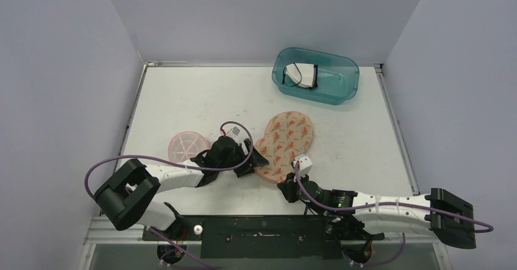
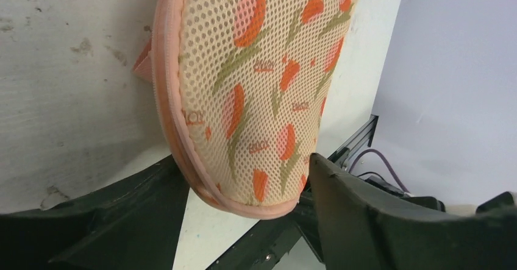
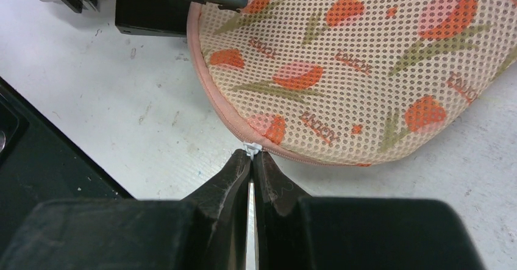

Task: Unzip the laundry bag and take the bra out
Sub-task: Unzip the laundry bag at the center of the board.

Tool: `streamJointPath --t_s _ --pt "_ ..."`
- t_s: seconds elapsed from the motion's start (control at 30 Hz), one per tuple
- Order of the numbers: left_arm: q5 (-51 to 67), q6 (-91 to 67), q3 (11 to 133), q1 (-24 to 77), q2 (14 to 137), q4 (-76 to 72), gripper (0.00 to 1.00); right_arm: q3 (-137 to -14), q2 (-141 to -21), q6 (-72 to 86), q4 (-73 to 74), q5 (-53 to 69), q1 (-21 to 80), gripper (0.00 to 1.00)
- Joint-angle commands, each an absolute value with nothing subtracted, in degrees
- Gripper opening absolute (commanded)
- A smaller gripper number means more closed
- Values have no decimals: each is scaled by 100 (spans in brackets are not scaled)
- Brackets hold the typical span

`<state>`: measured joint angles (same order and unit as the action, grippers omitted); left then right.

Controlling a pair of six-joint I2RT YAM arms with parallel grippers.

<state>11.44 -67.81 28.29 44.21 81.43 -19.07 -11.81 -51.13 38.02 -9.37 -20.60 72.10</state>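
Observation:
The laundry bag [image 1: 284, 142] is a peach mesh pouch printed with orange and pink tulips, lying flat mid-table. My left gripper [image 1: 256, 163] stands open, its two black fingers [image 2: 366, 221] on either side of the bag's near left end [image 2: 256, 99]. My right gripper [image 3: 252, 154] is shut on the small white zipper pull [image 3: 252, 149] at the bag's pink zipped edge [image 3: 341, 69]. In the top view the right gripper [image 1: 291, 178] sits at the bag's near end. The zip looks closed along the edge that shows. The bra is in the teal bin.
A teal plastic bin [image 1: 341, 84] stands at the back right with the white and black bra inside. A round pink mesh piece [image 1: 188, 145] lies left of the left arm. The black base rail [image 1: 262, 233] runs along the near edge.

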Motion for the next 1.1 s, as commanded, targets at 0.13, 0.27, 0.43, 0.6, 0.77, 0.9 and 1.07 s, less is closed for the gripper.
streamJointPath --t_s 0.13,0.27,0.43,0.6,0.77,0.9,1.07 --pt "707 -6950 2534 4716 6903 -1215 83 -1344 -5370 3671 -1592 -2054 7259 5" --pt "165 -7418 2256 5184 6329 -969 84 -1488 -5662 3585 -1954 -1948 7268 5" --pt "-228 -7898 2011 5627 6012 -1137 84 -1807 -6194 3449 -2290 -1756 7334 5" --pt "-482 -8043 2105 5771 6237 -1223 81 -2018 -6498 3361 -2490 -1651 7358 5" --pt "-875 -8327 2069 5746 6458 -1428 66 -2057 -6545 3370 -2654 -1592 7415 5" --pt "-1024 -8349 2184 5701 6574 -1340 51 -2065 -6451 3360 -2596 -1621 7470 5" --pt "-1127 -8431 2144 5652 6610 -1292 32 -1985 -6289 3383 -2487 -1676 7488 5"
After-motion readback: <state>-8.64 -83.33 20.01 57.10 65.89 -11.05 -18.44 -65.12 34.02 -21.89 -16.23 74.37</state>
